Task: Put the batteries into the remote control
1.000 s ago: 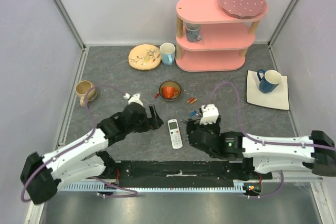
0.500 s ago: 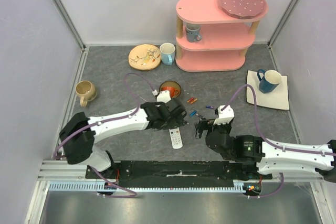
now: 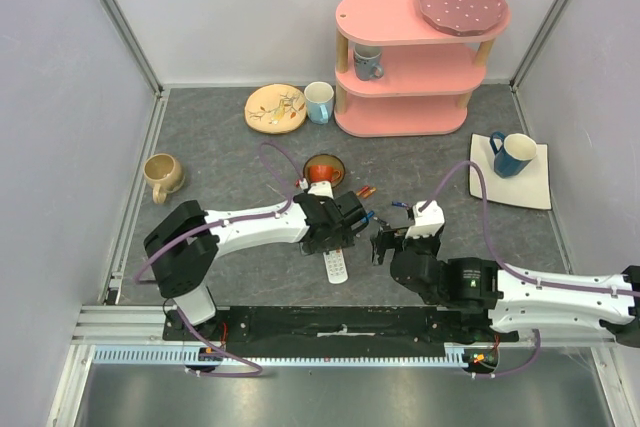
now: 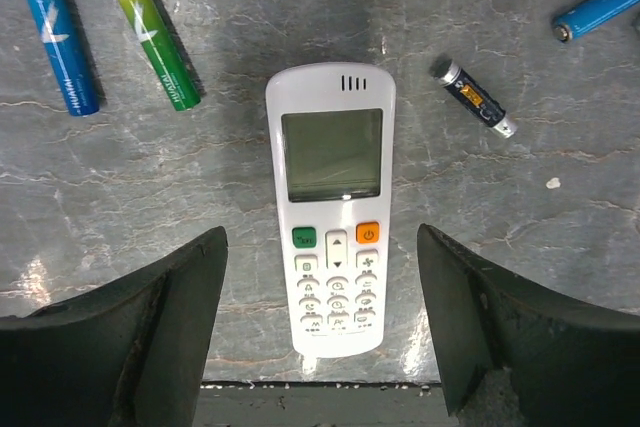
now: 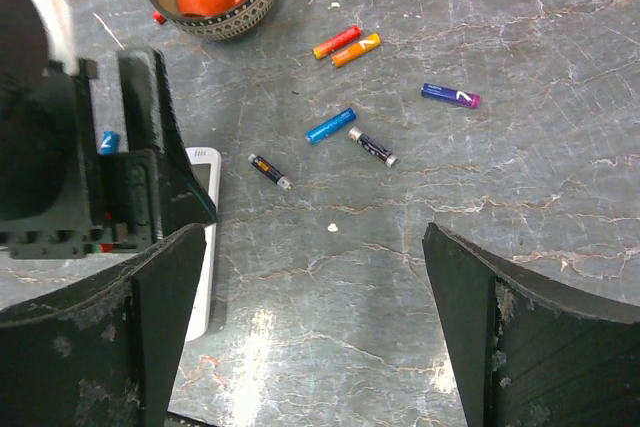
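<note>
The white remote control point(image 4: 330, 209) lies face up on the grey table, buttons toward the near edge. My left gripper point(image 4: 320, 239) hangs open over it, one finger on each side of its button end with a gap on both. Around it lie batteries: a blue one point(image 4: 62, 47), a green one point(image 4: 157, 45) and a dark one point(image 4: 473, 97). My right gripper point(image 5: 312, 247) stands open over bare table just right of the remote control point(image 5: 203, 237). Beyond it are more batteries: blue point(image 5: 331, 125), dark point(image 5: 372, 146), purple point(image 5: 450, 95) and orange point(image 5: 357, 49). From above, the remote control point(image 3: 336, 268) shows below the left gripper point(image 3: 343, 234).
A patterned bowl holding an orange cup point(image 3: 323, 173) stands just behind the left wrist. A pink shelf point(image 3: 420, 97) is at the back, a blue mug point(image 3: 513, 154) on a white plate at the right, a beige mug point(image 3: 160, 175) at the left. The table's front edge point(image 4: 320, 387) runs just below the remote.
The left arm has swung right from the table's left side to hover over the remote, its jaws narrowing a little. The right arm drew back to the right, then stayed put.
</note>
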`<state>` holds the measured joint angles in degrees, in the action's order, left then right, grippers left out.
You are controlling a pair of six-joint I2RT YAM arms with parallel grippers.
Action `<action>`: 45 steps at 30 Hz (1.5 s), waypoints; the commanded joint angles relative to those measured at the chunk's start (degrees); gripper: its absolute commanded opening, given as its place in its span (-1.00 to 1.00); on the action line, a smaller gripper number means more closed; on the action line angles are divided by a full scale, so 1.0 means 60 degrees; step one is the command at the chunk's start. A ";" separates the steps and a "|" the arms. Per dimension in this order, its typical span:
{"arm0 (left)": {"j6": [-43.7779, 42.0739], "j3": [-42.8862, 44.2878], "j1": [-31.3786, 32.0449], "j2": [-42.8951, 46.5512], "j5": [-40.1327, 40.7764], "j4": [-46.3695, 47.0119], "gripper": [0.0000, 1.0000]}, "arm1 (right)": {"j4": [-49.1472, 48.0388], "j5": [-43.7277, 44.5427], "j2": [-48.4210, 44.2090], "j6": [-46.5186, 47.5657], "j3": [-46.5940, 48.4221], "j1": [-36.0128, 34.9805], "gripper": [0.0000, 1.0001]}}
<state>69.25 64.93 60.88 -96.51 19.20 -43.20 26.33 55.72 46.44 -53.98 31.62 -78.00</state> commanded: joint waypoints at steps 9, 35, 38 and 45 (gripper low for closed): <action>0.0191 0.0209 -0.0098 -0.0834 -0.0153 0.0711 0.51 | 0.0461 0.0205 -0.0986 -0.0569 -0.0230 0.0006 0.96; -0.0934 -0.0259 -0.0157 0.1242 0.0648 0.1223 -0.67 | 0.1117 0.0642 -0.0489 -0.0554 0.0633 -0.0008 0.95; -0.1755 -0.0712 -0.0259 0.2867 0.1354 0.1645 -0.96 | 0.1077 0.0791 -0.0050 -0.0395 0.0998 0.0006 0.95; -0.3368 -0.4034 -0.1810 0.7349 -0.1673 0.6135 -0.96 | -0.1588 -0.1886 0.0201 0.1466 0.1337 0.0443 0.95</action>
<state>56.58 50.17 54.74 -62.89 18.15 -23.24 26.87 52.12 48.03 -50.41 36.51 -77.60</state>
